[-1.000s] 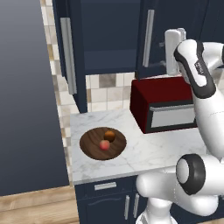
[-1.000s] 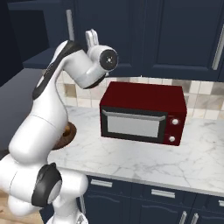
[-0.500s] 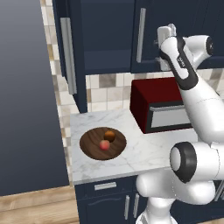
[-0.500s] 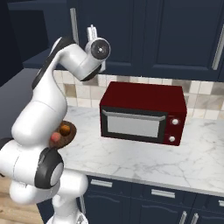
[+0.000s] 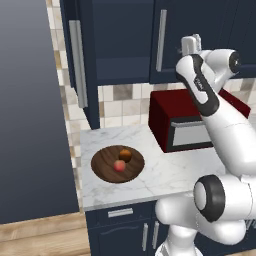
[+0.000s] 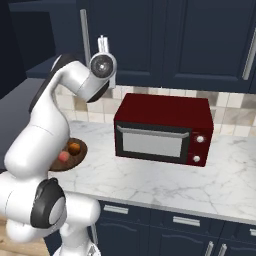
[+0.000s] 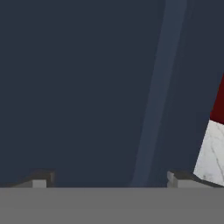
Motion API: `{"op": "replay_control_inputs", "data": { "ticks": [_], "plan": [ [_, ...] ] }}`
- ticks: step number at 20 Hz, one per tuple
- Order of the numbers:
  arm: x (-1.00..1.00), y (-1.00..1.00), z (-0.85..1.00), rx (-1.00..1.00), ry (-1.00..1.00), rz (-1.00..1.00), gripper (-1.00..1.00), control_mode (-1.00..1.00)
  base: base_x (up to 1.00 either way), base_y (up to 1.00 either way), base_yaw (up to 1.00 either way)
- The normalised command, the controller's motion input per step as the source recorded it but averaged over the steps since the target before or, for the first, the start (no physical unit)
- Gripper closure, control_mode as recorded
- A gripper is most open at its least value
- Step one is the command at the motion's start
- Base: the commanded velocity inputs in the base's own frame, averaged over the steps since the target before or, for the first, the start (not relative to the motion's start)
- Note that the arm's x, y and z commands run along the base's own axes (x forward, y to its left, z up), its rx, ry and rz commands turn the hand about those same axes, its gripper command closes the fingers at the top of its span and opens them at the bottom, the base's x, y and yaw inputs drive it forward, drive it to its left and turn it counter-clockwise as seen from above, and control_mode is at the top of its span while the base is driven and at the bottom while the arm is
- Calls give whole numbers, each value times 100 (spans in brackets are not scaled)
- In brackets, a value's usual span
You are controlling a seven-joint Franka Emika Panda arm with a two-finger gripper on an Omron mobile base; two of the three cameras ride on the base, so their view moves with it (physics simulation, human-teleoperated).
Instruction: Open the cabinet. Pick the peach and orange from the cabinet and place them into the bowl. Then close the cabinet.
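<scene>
- Now, in the left base view, the peach (image 5: pixel 119 165) and orange (image 5: pixel 125 155) sit in the bowl (image 5: pixel 103 165), left of the microwave (image 5: pixel 187 125). The cabinet (image 5: pixel 125 35) above has its left door (image 5: pixel 80 60) swung out.
- From the right base view, the gripper (image 6: pixel 102 44) points forward beside a cabinet handle (image 6: pixel 85 37), above the microwave.
- Up close in the hand view, the fingers (image 7: pixel 41 178) stand wide apart, holding nothing, facing the cabinet door.
</scene>
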Motion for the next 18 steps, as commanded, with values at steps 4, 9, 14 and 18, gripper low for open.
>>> {"op": "replay_control_inputs", "data": {
  "ticks": [4, 9, 14, 18],
  "plan": [
    [-44, -21, 16, 0, 0, 0, -100, -100, 0, 0, 0],
    [-85, -11, 10, 0, 1, 0, -100, -100, 0, 0, 0],
    [-86, 0, 3, 0, -9, 0, -100, -100, 0, 0, 0],
    [-64, 16, 10, 0, -5, 0, -100, -100, 0, 0, 0]
  ]
}}
